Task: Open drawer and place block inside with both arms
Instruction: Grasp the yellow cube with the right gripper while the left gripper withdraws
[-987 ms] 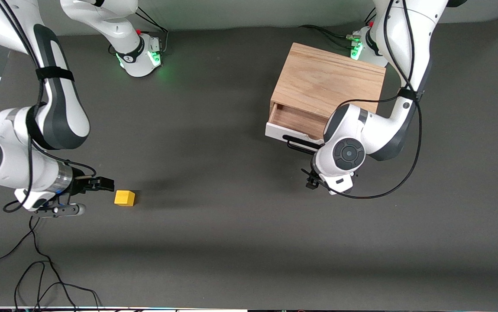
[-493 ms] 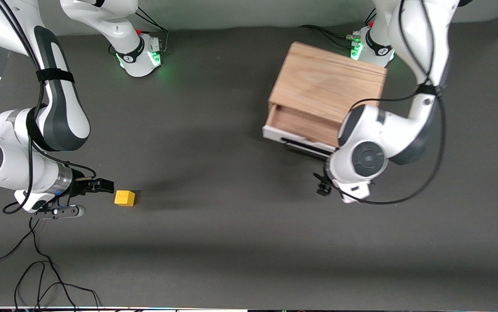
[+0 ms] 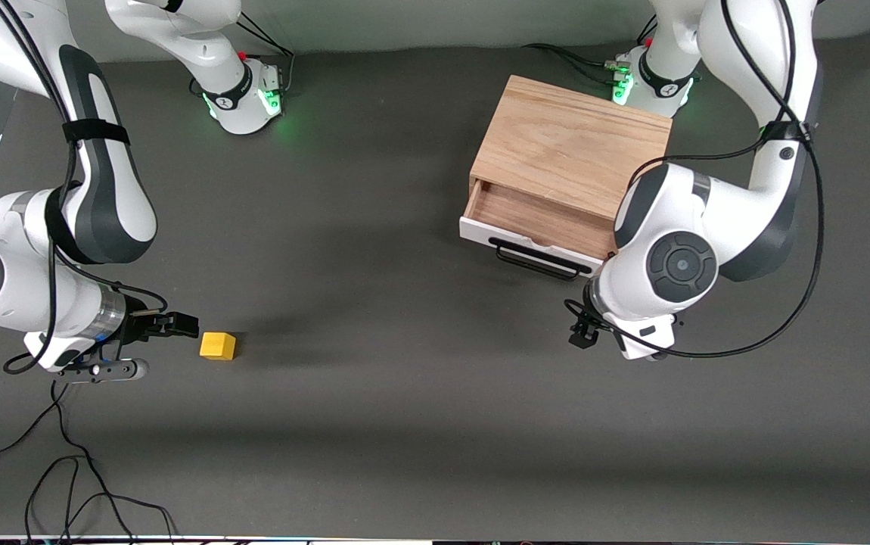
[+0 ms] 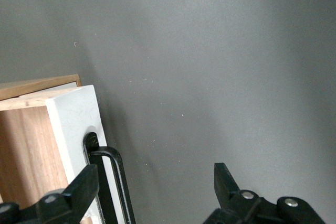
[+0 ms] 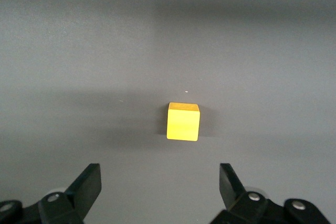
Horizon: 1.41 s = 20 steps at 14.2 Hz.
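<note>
Left gripper (image 3: pixel 585 333) beside drawer (image 3: pixel 533 227), fingers (image 4: pixel 79 192) spread

table (image 3: pixel 405 424): dark grey mat | loose black cables (image 3: pixel 64 484): on table edge nearest front camera, right arm's end

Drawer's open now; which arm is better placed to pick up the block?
Right. Its open tool faces the block close by, while the left tool hangs open near the drawer handle.
</note>
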Tool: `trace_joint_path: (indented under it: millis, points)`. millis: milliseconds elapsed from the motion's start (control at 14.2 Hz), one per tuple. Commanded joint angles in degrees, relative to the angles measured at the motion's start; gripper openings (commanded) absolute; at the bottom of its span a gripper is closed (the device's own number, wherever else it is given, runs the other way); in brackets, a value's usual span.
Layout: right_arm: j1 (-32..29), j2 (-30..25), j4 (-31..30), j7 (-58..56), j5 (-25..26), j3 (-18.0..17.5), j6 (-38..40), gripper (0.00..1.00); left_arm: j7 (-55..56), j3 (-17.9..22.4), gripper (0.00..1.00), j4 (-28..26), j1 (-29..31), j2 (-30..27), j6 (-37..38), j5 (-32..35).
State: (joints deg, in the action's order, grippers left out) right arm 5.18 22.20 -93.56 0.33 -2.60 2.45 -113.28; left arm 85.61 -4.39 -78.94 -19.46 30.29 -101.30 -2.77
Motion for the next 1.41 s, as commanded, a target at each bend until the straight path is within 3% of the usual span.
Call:
trace_joint_path:
  millis: [0,423,634,987,1339]
  points:
    - [0.0,0.21,1.09,-0.5,-0.31,0.1,0.52,1.0,-0.27,0.25,0.99,0.45,-0.58,0.3,0.49,0.84]
    - [0.0,0.21,1.09,-0.59,-0.31,0.1,0.35,1.0,-0.36,0.25,0.99,0.45,-0.4,-0.4,1.71,1.02]
    - [0.27,1.69,0.92,0.29,-0.22,0.1,-1.05,1.0,-1.49,0.34,0.99,0.8,0.21,-4.61,8.73,1.63]
    - [0.36,8.28,0.04,0.38,-0.3,0.1,-7.29,1.0,-14.47,0.69,0.99,0.37,3.98,-11.64,17.8,1.63]
    - [0.36,10.76,-6.37,0.46,-0.31,0.1,-17.05,1.0,-39.15,0.78,0.99,-1.3,10.84,-18.15,20.27,1.72]
